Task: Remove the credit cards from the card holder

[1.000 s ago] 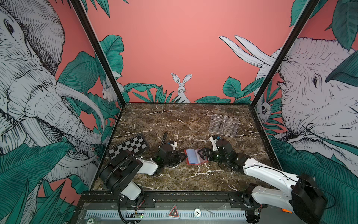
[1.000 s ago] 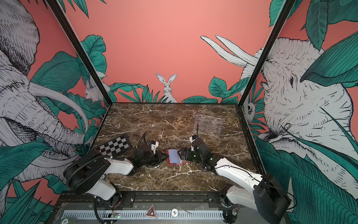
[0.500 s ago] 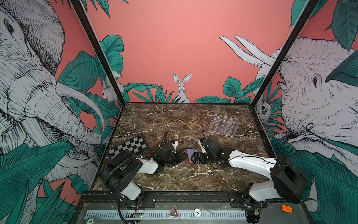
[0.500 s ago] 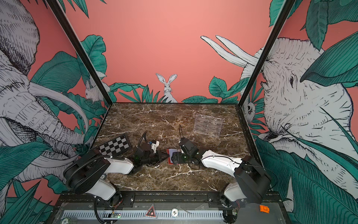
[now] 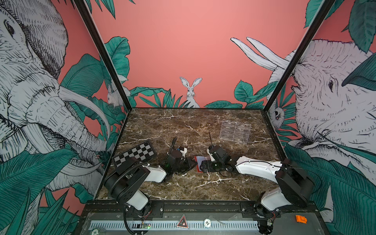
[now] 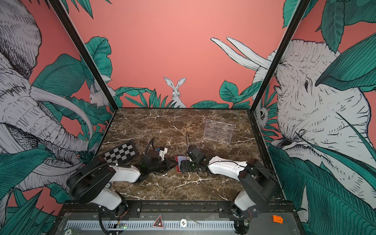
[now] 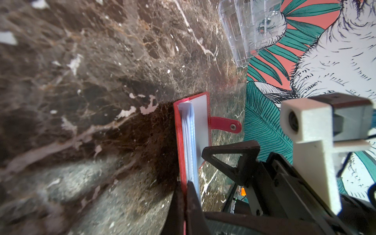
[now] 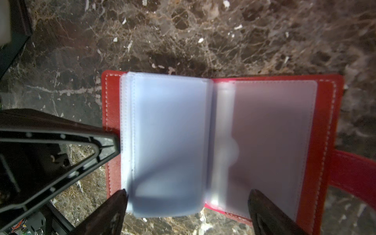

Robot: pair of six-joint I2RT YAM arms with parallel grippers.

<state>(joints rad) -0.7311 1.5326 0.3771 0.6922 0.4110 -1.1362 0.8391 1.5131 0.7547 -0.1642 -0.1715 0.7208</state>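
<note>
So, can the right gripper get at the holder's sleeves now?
Probably yes: the right gripper is open over the open holder, straddling its sleeves; the left gripper only clamps its edge, off to the side.

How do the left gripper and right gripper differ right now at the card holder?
The left gripper is shut, pinching the red cover edge of the card holder; the right gripper is open, holding nothing. The left gripper sits at the holder's side; the right gripper hangs over the clear sleeves. Both are black, at the open holder.
</note>
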